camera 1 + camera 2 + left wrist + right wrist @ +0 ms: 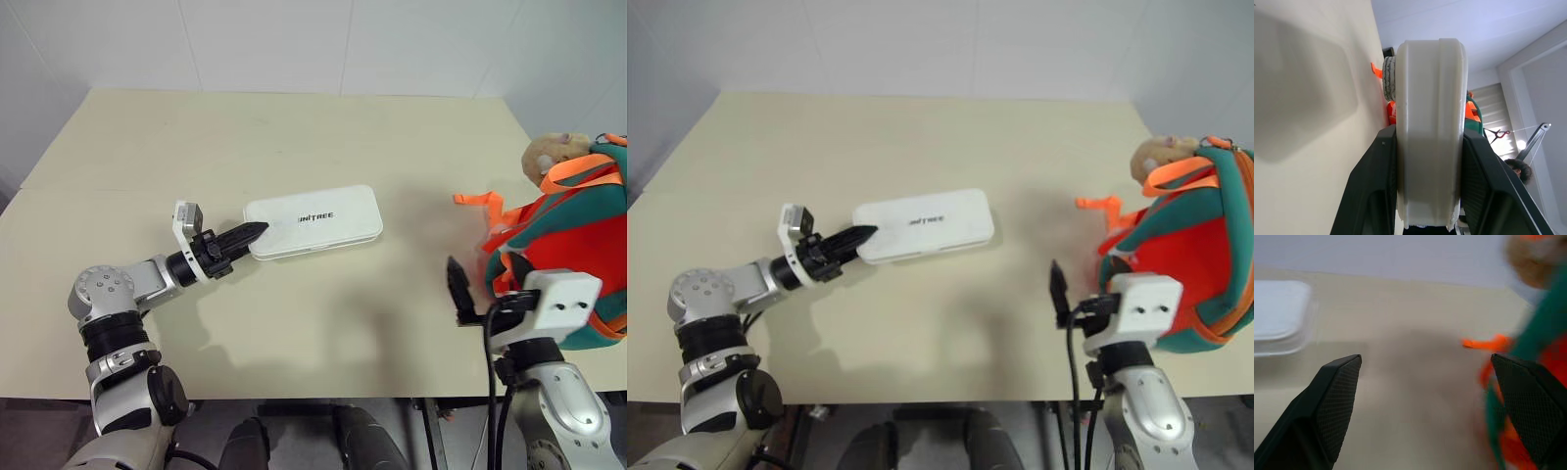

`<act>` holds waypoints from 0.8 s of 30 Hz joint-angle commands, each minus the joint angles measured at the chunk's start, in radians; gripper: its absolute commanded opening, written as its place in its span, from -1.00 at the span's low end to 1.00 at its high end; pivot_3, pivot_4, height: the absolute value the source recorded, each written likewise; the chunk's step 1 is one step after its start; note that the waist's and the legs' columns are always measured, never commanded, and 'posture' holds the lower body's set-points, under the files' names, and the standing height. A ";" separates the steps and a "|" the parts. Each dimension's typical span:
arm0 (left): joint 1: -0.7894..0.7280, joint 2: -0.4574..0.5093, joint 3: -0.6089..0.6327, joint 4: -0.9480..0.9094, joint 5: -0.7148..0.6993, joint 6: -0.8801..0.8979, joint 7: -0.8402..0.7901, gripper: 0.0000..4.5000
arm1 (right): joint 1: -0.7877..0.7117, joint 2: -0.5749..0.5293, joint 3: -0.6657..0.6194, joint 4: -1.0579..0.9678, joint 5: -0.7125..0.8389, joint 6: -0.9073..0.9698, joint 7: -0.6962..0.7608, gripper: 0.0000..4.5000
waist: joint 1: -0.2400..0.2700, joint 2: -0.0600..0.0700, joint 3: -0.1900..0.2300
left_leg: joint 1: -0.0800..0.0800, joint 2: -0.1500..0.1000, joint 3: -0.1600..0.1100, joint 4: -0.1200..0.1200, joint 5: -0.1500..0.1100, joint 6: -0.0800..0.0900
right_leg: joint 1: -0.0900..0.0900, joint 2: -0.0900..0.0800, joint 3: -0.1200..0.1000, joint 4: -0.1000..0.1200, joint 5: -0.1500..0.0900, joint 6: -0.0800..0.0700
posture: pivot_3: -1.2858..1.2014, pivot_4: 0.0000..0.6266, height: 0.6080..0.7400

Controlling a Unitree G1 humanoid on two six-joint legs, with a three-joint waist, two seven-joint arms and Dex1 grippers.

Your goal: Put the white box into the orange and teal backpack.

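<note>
Flat white box (313, 222) on a pale desk (294, 127), long axis running sideways across the desk toward the orange and teal backpack (573, 264). One short end pinched by the left gripper (250, 233), black fingers (1374, 191) closed on the box edge, one above and one below, seen edge-on in the left wrist view. Judging by the shadow beneath, that end seemingly raised a little off the desk; cannot tell for the far end.

Backpack well apart from the box, at the desk edge on the robot's right, orange panel toward the camera, a tan plush toy (549, 152) at its top. Orange strap (480, 204) sticking out from the backpack toward the box.

Right gripper (1425, 396) just beside the backpack, on its box-facing side, fingers (1334, 396) spread wide and holding nothing. Nearer arm to the backpack: the right; only arm in contact with the box: the left.

Bare desk between box and backpack. Likely obstacles for the carry: the strap and the open right gripper, both in the path. Backpack opening not clearly visible from here, so entry point unclear.
</note>
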 commanded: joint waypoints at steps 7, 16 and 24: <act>-0.028 0.034 0.001 0.000 -0.041 -0.019 -0.005 -0.41 | -0.159 -0.021 -0.076 0.129 -0.001 -0.096 -0.075 1.00 | -0.003 0.000 0.000 | 0.001 0.000 0.000 -0.003 0.000 0.000 | 0.000 0.000 0.000 -0.003 0.000 -0.001 | 0.03 -0.52 1.00; 0.008 0.038 0.039 -0.070 -0.073 -0.007 0.033 -0.41 | -0.360 -0.079 -0.072 0.402 -0.033 -0.183 -0.106 1.00 | 0.000 0.000 0.000 | 0.000 0.000 0.000 -0.011 0.000 -0.001 | -0.001 0.000 0.000 -0.007 0.000 -0.001 | 0.03 -0.52 1.00; 0.053 0.032 0.090 -0.140 -0.118 0.012 0.083 -0.41 | -0.383 -0.095 -0.068 0.487 -0.096 -0.250 -0.169 1.00 | -0.001 0.000 0.000 | 0.000 0.000 0.001 -0.011 0.000 -0.001 | -0.002 0.000 0.000 -0.006 0.000 -0.001 | 0.03 -0.52 1.00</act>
